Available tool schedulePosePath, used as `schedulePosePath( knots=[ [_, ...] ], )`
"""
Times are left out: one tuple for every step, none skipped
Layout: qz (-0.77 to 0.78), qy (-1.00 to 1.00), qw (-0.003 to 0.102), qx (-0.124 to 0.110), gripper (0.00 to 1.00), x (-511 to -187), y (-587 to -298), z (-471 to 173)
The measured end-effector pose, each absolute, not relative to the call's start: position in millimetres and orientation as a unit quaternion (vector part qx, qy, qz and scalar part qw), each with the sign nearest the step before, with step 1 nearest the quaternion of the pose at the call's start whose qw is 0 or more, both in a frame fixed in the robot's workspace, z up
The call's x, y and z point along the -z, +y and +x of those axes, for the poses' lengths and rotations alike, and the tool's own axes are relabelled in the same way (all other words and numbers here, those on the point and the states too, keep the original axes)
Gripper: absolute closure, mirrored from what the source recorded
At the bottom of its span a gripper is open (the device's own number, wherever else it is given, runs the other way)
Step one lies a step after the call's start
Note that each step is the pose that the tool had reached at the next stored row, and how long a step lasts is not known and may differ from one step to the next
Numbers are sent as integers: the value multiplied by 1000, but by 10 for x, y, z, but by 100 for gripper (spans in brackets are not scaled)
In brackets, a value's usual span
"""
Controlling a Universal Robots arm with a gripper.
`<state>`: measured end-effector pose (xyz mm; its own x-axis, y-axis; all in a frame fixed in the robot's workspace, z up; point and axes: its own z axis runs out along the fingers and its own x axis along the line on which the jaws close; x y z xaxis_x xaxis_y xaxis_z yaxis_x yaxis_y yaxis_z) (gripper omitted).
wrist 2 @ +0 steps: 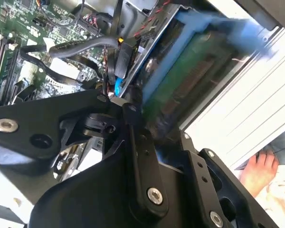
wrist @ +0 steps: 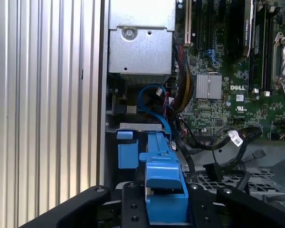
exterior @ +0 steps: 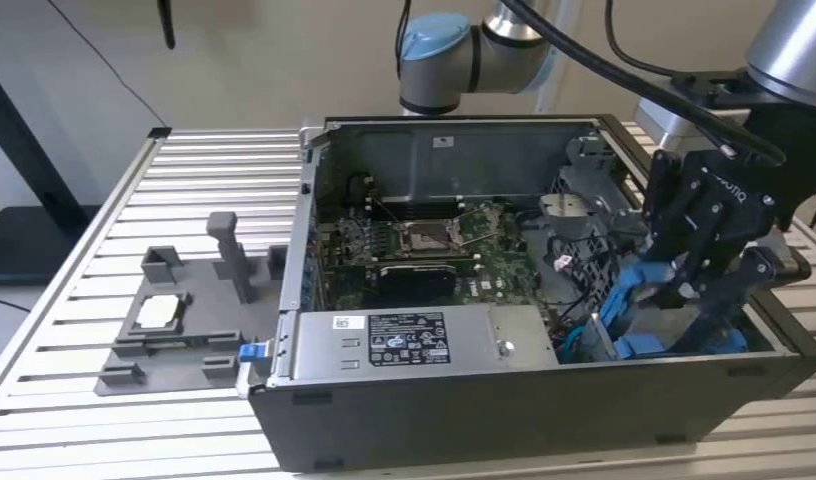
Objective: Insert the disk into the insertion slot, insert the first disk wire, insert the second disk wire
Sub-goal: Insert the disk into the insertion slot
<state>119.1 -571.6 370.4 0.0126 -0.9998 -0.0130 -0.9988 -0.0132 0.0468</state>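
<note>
disk [wrist: 164, 180] | gripper [exterior: 702, 305] letting go of its blue carrier | pos: inside PC case [exterior: 515, 420], nr corner

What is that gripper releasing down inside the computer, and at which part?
It appears to be releasing the disk: the gripper is opening at the end tab of its blue carrier.

The arm [exterior: 795, 50] angles steeply down, its pincer [exterior: 704, 302] letting go of the disk [wrist: 165, 186].
</note>
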Motion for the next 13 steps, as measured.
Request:
schedulePosePath(
  knots=[
    [711, -702, 12, 21, 60, -3704, -5716, 1191],
    [711, -702, 12, 21, 60, -3704, -5716, 1191],
    [711, -702, 12, 21, 53, -3704, -5716, 1190],
    [711, -702, 12, 21, 53, -3704, -5716, 1190],
    [711, -702, 12, 21, 53, -3710, -5717, 1190],
    [711, -702, 12, 21, 53, -3721, -5717, 1190],
    [711, -702, 12, 21, 53, -3738, -5716, 1190],
    [711, -702, 12, 21, 53, -3761, -5714, 1190],
    [711, -702, 12, 21, 53, -3795, -5710, 1190],
    [711, -702, 12, 21, 53, -3829, -5707, 1190],
    [711, -702, 12, 21, 53, -3860, -5703, 1190],
    [711, -702, 11, 21, 53, -3886, -5697, 1190],
    [711, -702, 11, 20, 53, -3909, -5689, 1190]
  ],
)
